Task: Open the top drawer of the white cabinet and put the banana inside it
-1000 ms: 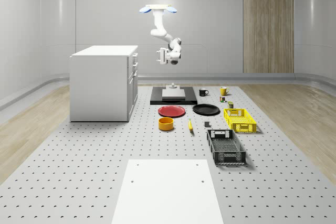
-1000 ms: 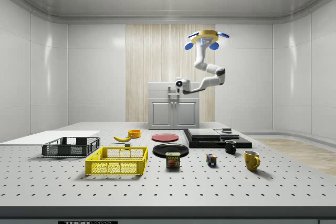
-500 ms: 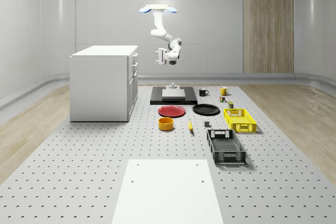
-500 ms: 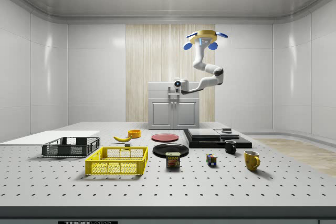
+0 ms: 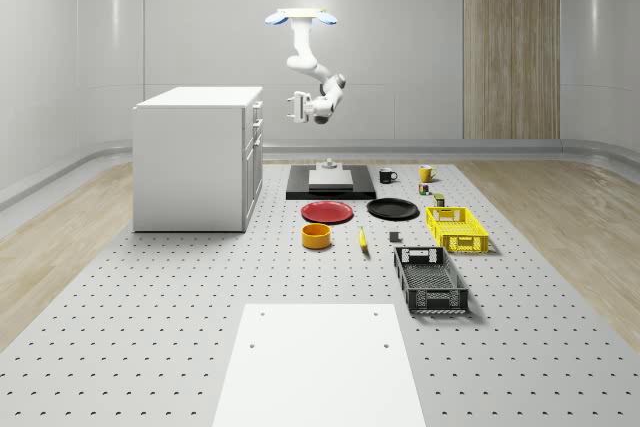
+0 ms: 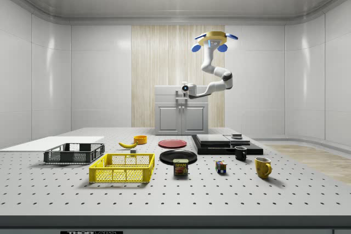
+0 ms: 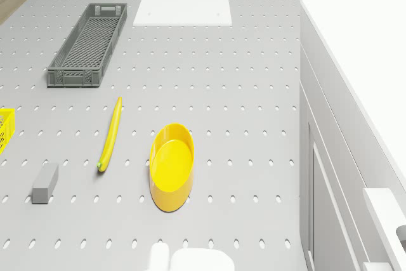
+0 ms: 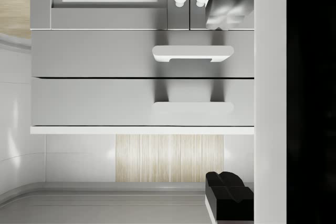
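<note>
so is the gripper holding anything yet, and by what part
Nothing is held. The gripper hangs in the air in front of the white cabinet, short of its top drawer handle. The banana lies on the table by the yellow bowl.

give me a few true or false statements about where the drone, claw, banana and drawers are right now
1. The drone hovers in the air, off to the front side of the white cabinet. True.
2. The banana is held in the claw. False: it lies on the table between the yellow bowl and the dark grey crate.
3. The top drawer is pulled out. False: its front sits flush, shut.
4. The claw is at about the height of the cabinet's top drawers, apart from the cabinet in the whole-scene view. True.
5. The banana lies inside the yellow basket. False: it lies on the bare table outside it.
</note>
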### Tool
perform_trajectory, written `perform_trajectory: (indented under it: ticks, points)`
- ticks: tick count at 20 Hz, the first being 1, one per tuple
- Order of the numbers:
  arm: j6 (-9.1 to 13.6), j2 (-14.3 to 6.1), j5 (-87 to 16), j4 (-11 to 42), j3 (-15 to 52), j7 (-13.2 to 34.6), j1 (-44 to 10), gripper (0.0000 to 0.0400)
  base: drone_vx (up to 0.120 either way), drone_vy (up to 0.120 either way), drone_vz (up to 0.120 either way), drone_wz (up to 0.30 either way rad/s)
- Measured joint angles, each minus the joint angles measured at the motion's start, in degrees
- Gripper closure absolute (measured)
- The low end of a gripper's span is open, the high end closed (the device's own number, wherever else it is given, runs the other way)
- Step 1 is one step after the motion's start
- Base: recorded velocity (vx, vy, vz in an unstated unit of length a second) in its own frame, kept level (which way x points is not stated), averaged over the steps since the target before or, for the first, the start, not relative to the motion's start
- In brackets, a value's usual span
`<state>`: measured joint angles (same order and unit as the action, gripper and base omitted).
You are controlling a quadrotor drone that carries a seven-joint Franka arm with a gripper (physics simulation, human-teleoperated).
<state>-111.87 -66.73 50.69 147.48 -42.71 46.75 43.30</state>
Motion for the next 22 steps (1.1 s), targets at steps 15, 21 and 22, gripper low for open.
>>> perform_trajectory:
  ticks: [15,21,22]
  points:
    - [-8.2,3.1,8.6,4.5,6.0,-5.5,3.2,0.0,0.0,0.0,0.0,0.0]
    - [-11.2,5.0,12.7,5.3,8.4,-7.9,4.9,0.0,0.0,0.0,0.0,0.0]
    - [-11.6,5.4,13.5,5.3,8.9,-8.3,5.2,0.0,0.0,0.0,0.0,0.0]
